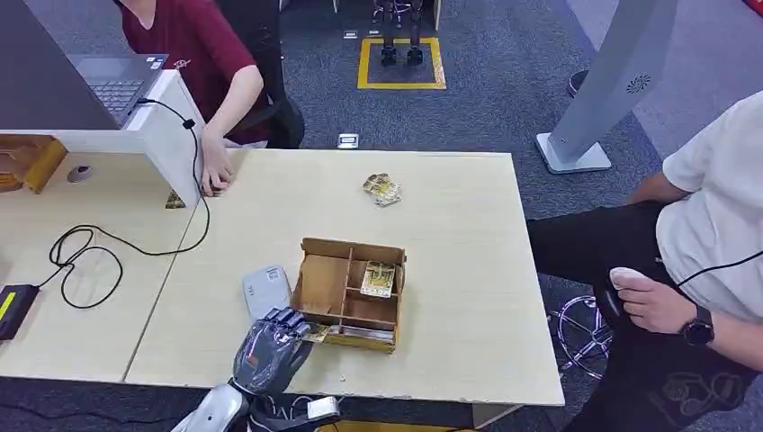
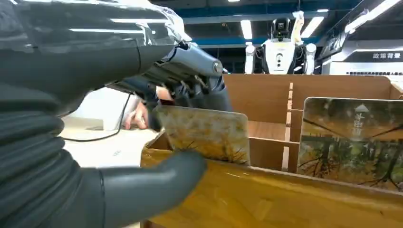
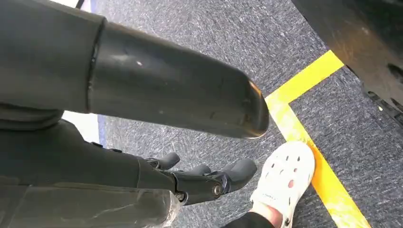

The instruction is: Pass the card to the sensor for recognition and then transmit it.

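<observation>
**Left hand pinches a card at the wooden organizer**

Left hand (image 1: 270, 346) sits at the near left corner of the wooden organizer (image 1: 351, 292), thumb and fingers closed on a card (image 2: 204, 133) with a yellow-brown leafy print. In the left wrist view the thumb (image 2: 157, 183) presses the card's near face while the darker fingers (image 2: 190, 90) curl behind its upper edge; the card stands upright in the front slot of the organizer, just inside its front wall. A second card (image 1: 378, 279) with a forest picture leans in a compartment farther right. A grey card reader (image 1: 266, 290) lies flat on the worktop (image 1: 468, 270), just beside the organizer's left side and touching the hand's fingertips in the head view. A small pile of cards (image 1: 382, 189) lies well apart, toward the far edge.

Right hand (image 3: 204, 180) hangs above grey carpet, fingers open and holding nothing, near a person's white shoe (image 3: 285, 178) and a yellow floor line (image 3: 313, 156).
</observation>
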